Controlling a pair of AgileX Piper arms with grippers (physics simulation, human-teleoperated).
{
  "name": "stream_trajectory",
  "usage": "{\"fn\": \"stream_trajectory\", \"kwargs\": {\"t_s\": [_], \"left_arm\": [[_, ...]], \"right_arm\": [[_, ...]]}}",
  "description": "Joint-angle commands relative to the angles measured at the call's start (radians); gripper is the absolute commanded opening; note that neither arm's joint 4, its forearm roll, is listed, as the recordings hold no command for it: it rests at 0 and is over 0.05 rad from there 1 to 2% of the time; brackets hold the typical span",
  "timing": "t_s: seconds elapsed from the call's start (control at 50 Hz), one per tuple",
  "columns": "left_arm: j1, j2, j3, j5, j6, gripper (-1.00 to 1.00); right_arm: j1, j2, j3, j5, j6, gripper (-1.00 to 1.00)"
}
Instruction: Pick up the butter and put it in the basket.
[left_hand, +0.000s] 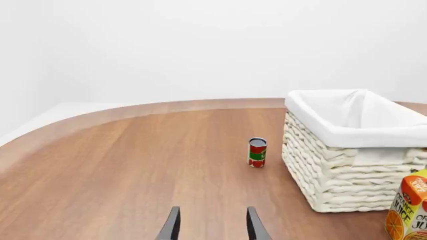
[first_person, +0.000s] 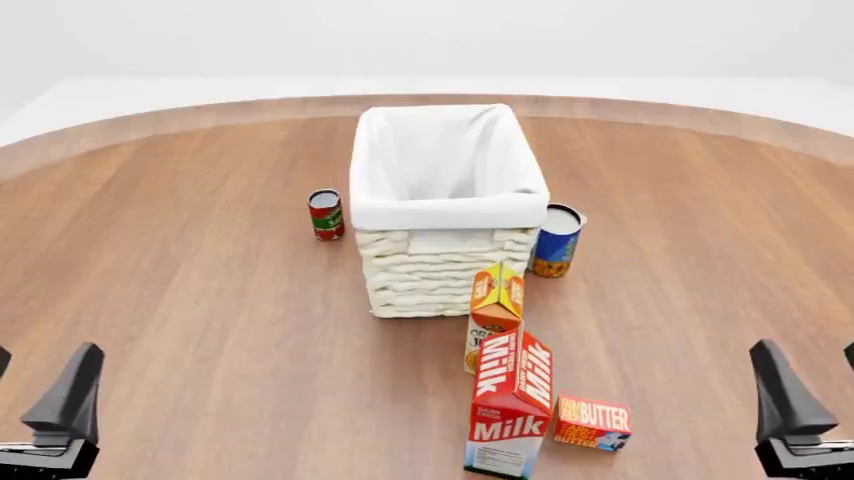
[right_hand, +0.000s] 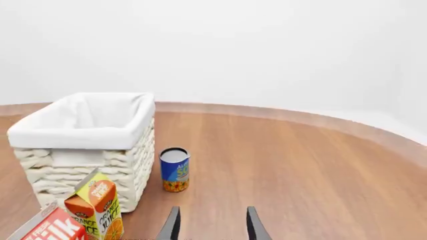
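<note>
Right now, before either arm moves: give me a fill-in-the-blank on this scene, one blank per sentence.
1. The butter lies on the table just right of the ____ carton.
2. The basket holds ____ so far.
3. The orange juice carton stands between the milk carton and the ____.
4. The jaws of both grippers stand ____.

Missing words: milk; nothing; basket; open

Front view: both pincers cut by bottom corners, left pincer (first_person: 34, 420) and right pincer (first_person: 814, 415) only partly in frame. Milk carton (right_hand: 50, 225) and orange juice carton (left_hand: 408, 207) clipped in wrist views. Butter (first_person: 593, 423) small print unreadable.
</note>
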Motion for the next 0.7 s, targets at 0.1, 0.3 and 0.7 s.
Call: {"fn": "stream_trajectory", "kwargs": {"t_s": [0.1, 0.3, 0.7], "left_arm": [[0.0, 0.0, 0.0, 0.0, 0.0, 1.0], [0.0, 0.0, 0.0, 0.0, 0.0, 1.0], [0.0, 0.0, 0.0, 0.0, 0.0, 1.0]], "right_arm": [[-0.024, 0.201, 0.002, -0.143, 0.025, 1.0], [-0.056, 0.065, 0.002, -0.095, -0.137, 1.0], [0.005, 0.467, -0.414, 0.05, -0.346, 1.0]]}}
